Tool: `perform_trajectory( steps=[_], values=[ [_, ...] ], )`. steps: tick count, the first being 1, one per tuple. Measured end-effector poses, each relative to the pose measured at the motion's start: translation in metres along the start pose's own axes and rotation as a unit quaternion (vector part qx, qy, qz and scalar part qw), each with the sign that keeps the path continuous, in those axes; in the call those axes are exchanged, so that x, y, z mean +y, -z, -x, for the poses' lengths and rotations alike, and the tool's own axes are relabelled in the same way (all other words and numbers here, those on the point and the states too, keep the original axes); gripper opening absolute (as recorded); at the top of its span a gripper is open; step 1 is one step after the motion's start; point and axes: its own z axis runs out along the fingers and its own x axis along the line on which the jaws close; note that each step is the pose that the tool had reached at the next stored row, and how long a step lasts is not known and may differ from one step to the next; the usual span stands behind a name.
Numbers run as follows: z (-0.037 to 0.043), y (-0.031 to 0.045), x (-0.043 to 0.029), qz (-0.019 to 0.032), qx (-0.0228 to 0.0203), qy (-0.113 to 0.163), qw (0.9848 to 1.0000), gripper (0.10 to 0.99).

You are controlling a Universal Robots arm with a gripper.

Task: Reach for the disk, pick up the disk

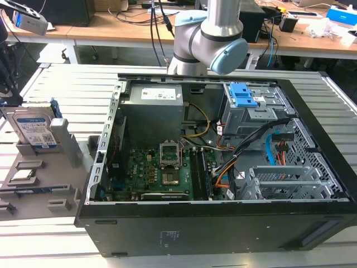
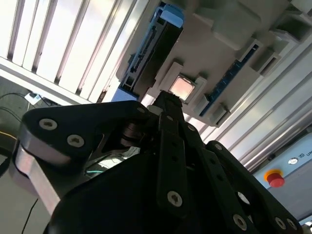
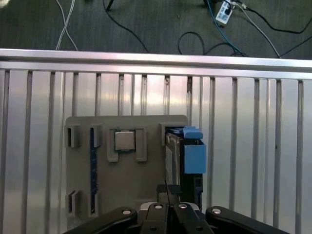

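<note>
Ribbed metal table (image 3: 39, 146) holds a grey plastic tray (image 3: 136, 180); below the closed, empty black gripper (image 3: 168, 189) stands the silver-grey, blue-framed disk (image 3: 187, 156)

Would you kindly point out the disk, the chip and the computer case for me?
disk (image 1: 33, 131): exterior view, on its labelled face.
chip (image 3: 125, 140): first wrist view, on its top centre.
computer case (image 1: 195, 229): exterior view, on its black near wall.

On the grey holder (image 3: 126, 180): one disk (image 3: 187, 158) (standing on edge), one square chip (image 3: 125, 140); beside it, one open computer case (image 1: 195, 234)
</note>
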Motion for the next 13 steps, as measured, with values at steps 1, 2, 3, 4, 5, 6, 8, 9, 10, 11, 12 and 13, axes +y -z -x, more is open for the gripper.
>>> perform_trajectory(
  steps=[1,2,3,4,5,6,8,9,10,11,12,13],
  values=[
    [0.0000,0.0000,0.0000,0.0000,0.0002,0.005,1.0000,0.106],
    [0.0000,0.0000,0.0000,0.0000,0.0003,0.009,1.0000,0.106],
    [0.0000,0.0000,0.0000,0.0000,0.0005,0.014,0.9999,0.106],
    [0.0000,0.0000,0.0000,0.0000,0.0007,0.017,0.9998,0.106],
    [0.0000,0.0000,0.0000,0.0000,0.0009,0.023,0.9997,0.106],
    [0.0000,0.0000,0.0000,0.0000,0.0010,0.026,0.9997,0.106],
    [0.0000,0.0000,0.0000,-0.0001,0.0011,0.028,0.9996,0.106],
    [0.0000,0.0000,0.0000,0.0000,0.0011,0.028,0.9996,0.106],
    [0.0000,0.0000,0.0000,0.0000,0.0011,0.028,0.9996,0.106],
    [0.0000,0.0000,0.0000,0.0000,0.0011,0.028,0.9996,0.106],
    [0.0000,0.0000,0.0000,0.0000,0.0011,0.028,0.9996,0.106],
    [0.0000,0.0000,0.0000,0.0000,0.0011,0.028,0.9996,0.106]
  ],
)
